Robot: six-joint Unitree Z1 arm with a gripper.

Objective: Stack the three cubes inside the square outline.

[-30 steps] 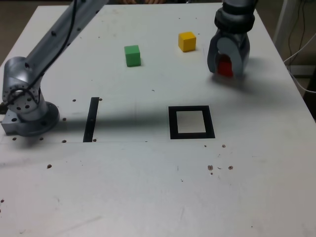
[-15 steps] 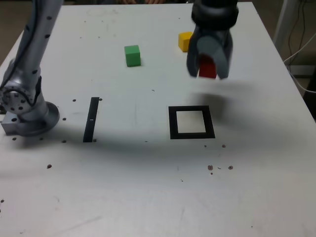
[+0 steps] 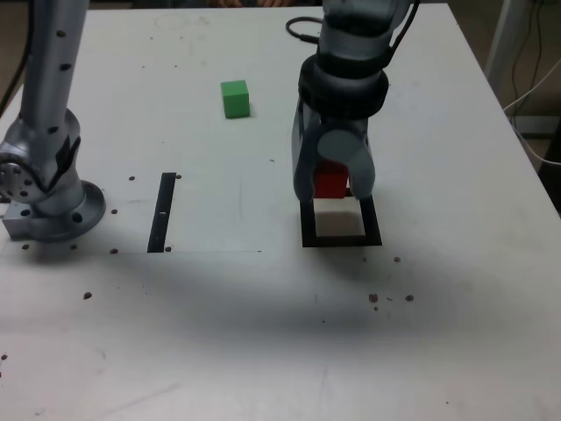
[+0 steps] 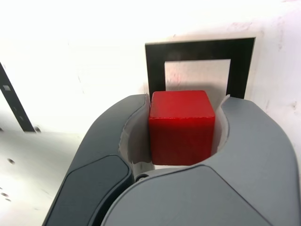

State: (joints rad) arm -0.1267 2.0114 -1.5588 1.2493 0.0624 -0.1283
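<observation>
i see my grey gripper (image 3: 333, 184) hanging over the square outline of thick black tape with a pale cream centre (image 3: 341, 219), at its far edge in the exterior view. the fingers (image 4: 117, 155) are pinching the small matte red cube (image 3: 330, 181) between them, one finger on each side of it. in the wrist view the red cube (image 4: 181, 127) sits upright between the two curved grey fingers, and the black square outline (image 4: 200, 52) lies on the tabletop below and beyond it. i cannot tell if the cube touches the tabletop or is a little above it.

the small matte green cube (image 3: 234, 98) stands alone on the white tabletop (image 3: 263, 333), well apart from the outline, toward the far side and to the exterior view's left of the gripper. i cannot see a yellow cube in either view.

a thin straight strip of black tape (image 3: 162, 212) lies to the exterior view's left of the outline, well apart from it. the round grey base of the arm (image 3: 48, 197) stands at the exterior view's left edge of the tabletop, near this strip.
</observation>
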